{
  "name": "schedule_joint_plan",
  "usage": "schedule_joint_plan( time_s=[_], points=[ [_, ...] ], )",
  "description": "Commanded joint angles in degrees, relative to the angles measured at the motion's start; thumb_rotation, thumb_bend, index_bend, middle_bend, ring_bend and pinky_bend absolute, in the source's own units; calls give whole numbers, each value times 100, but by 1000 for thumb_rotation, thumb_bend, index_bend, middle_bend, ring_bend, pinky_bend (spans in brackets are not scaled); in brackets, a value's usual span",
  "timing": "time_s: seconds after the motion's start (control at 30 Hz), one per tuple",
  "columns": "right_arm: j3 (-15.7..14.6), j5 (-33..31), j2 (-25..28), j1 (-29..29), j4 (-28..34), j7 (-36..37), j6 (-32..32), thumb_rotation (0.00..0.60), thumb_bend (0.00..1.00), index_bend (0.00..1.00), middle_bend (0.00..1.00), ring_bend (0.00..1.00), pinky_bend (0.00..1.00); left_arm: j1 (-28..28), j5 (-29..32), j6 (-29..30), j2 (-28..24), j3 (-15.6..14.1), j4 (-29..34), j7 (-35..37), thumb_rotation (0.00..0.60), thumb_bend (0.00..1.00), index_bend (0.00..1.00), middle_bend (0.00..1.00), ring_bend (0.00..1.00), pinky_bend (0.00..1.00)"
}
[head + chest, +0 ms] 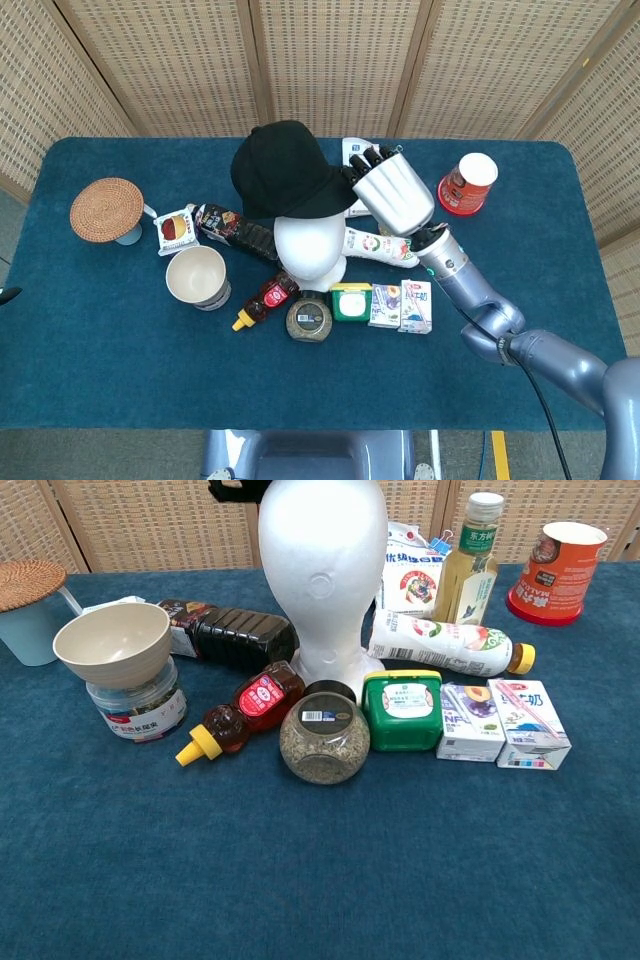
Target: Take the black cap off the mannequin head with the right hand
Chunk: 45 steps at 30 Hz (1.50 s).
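Note:
The black cap (285, 172) hangs above and behind the white mannequin head (309, 250), lifted off its crown. My right hand (392, 193) grips the cap's brim at its right side, fingers curled onto the fabric. In the chest view the mannequin head (322, 565) stands bare, with only a scrap of the cap (232, 488) showing at the top edge. The right hand is out of frame in the chest view. Only a dark fingertip of my left hand shows, at the left edge of the head view.
Around the mannequin's base lie a dark sauce bottle (238, 232), a red squeeze bottle (264, 300), a round jar (310, 320), a green tin (352, 301) and two cartons (401, 306). A bowl (196, 277), a red cup (468, 183) and a wicker-lidded mug (107, 210) stand further out.

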State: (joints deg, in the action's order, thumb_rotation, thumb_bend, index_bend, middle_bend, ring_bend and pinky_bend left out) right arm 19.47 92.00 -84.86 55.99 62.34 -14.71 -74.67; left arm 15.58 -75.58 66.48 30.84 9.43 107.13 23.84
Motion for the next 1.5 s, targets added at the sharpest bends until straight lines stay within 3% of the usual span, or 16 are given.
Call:
schedule_joint_plan(
  time_s=[0.03, 0.3, 0.53, 0.97, 1.13, 1.2, 1.27, 1.33, 1.37, 1.5],
  points=[
    [185, -73, -160, 30, -261, -73, -311, 600, 565, 727, 780, 617, 734, 5, 15, -29, 11, -7, -35, 24, 600, 50, 0, 0, 0, 50],
    [377, -506, 73, -337, -696, -443, -680, 600, 591, 731, 786, 623, 742, -64, -42, 47, -31, -23, -93, 176, 600, 49, 0, 0, 0, 50],
    [196, -1057, 378, -1079, -1017, -853, -617, 600, 608, 733, 789, 628, 748, -90, -107, 58, -63, -56, -44, 148, 600, 50, 0, 0, 0, 50],
    [-551, -1497, 386, -2083, -981, -1797, -257, 600, 627, 738, 795, 638, 757, -157, -212, 213, -63, -99, 178, -36, 600, 50, 0, 0, 0, 50],
    [-766, -1583, 300, -2414, -798, -1678, -206, 600, 636, 732, 785, 632, 754, -183, -209, 287, -33, -108, 240, -132, 600, 49, 0, 0, 0, 50],
    [-837, -1555, 300, -2523, -644, -1579, -253, 600, 590, 643, 707, 589, 728, -173, -189, 267, -27, -110, 259, -175, 600, 49, 0, 0, 0, 50],
    [-948, -1594, 383, -2653, -336, -1509, -132, 600, 335, 346, 425, 386, 616, -160, -167, 244, -11, -111, 274, -210, 600, 49, 0, 0, 0, 50],
    [-1015, -2006, 635, -2816, 329, -1708, 336, 600, 88, 125, 196, 193, 506, -152, -139, 219, 7, -113, 286, -224, 600, 49, 0, 0, 0, 50],
    [-1020, -2313, 833, -2887, 824, -1915, 595, 600, 19, 66, 126, 127, 461, -150, -117, 212, 21, -114, 287, -246, 600, 49, 0, 0, 0, 50],
    [-1025, -2741, 1409, -3018, 2137, -2288, 776, 600, 0, 31, 41, 34, 367, -139, -83, 181, 61, -120, 285, -273, 600, 50, 0, 0, 0, 50]
  ],
)
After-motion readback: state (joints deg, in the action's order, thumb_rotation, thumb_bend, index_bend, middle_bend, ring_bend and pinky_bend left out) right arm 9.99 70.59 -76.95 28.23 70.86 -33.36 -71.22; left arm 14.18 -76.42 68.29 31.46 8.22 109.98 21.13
